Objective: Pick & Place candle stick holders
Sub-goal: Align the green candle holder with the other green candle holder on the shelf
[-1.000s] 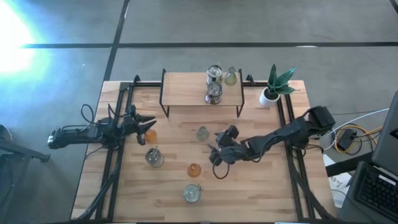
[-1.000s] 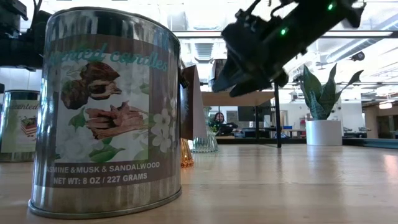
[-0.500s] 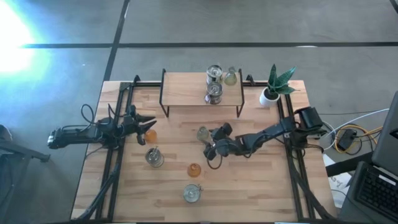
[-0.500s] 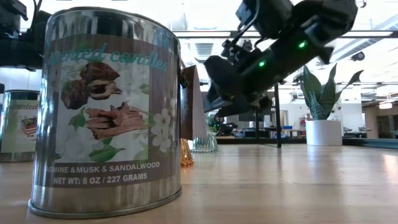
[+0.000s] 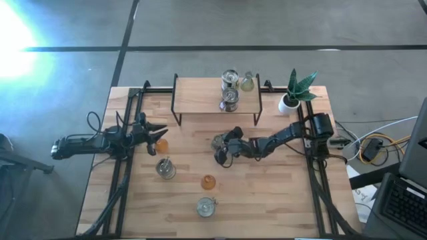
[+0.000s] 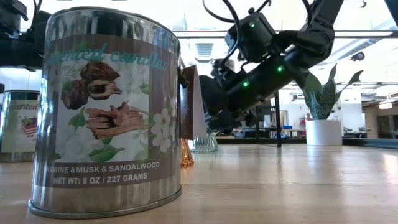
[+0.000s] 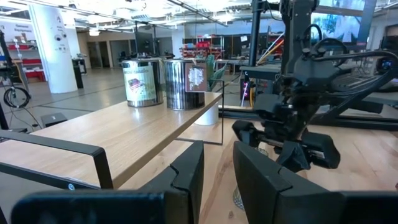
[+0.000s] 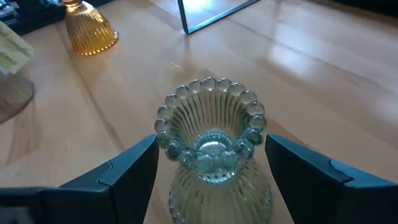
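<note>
The right gripper (image 8: 211, 171) stands wide astride the pale green candle stick holder (image 8: 211, 134), apparently untouched, with bare wooden table (image 5: 280, 193) beyond, while the left gripper (image 5: 148, 131) waits narrowed beside the orange holder (image 5: 161, 143).

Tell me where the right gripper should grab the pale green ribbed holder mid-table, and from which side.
Probably the ribbed body just under the beaded rim of the pale green holder, from its right side in the high view: it stands upright and the right gripper already has an open finger on each side.
</note>
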